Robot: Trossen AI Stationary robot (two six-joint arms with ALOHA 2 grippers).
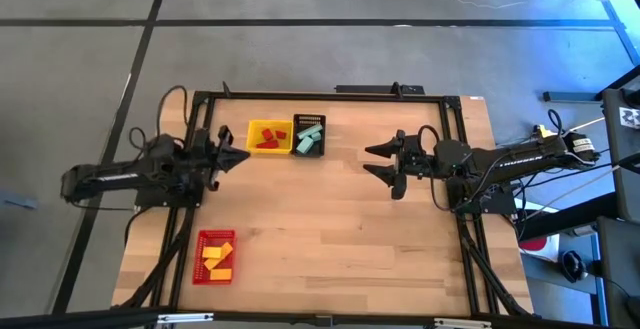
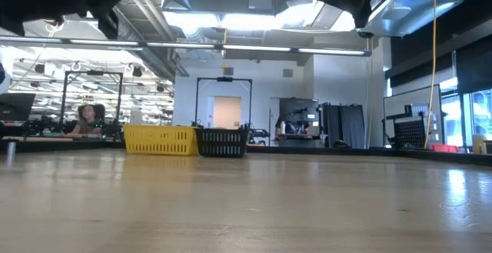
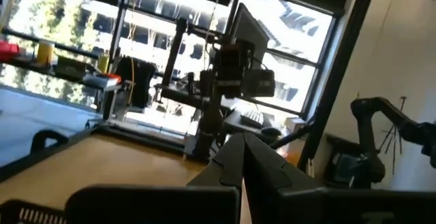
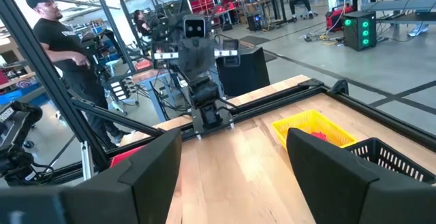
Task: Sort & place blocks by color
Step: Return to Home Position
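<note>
Red blocks (image 1: pixel 267 141) lie in the yellow basket (image 1: pixel 254 127), pale teal blocks (image 1: pixel 309 136) in the black basket (image 1: pixel 301 119), and yellow blocks (image 1: pixel 216 257) in the red basket (image 1: pixel 200 269). My left gripper (image 1: pixel 243 157) hangs shut above the table, left of the yellow basket; in its wrist view its fingers (image 3: pixel 231 157) meet. My right gripper (image 1: pixel 374 162) is open and empty, above the table right of the black basket. In the right wrist view its fingers (image 4: pixel 325 161) stand wide apart, with the yellow basket (image 4: pixel 300 123) and a red block (image 4: pixel 319 135) beyond.
The yellow basket (image 2: pixel 160 140) and black basket (image 2: pixel 223 142) stand side by side near the table's far edge; the red basket stands near its front left corner. Bare wood (image 1: pixel 340 229) spreads between them. A black frame rail (image 1: pixel 330 95) borders the table. A person (image 4: pixel 65 47) stands beyond it.
</note>
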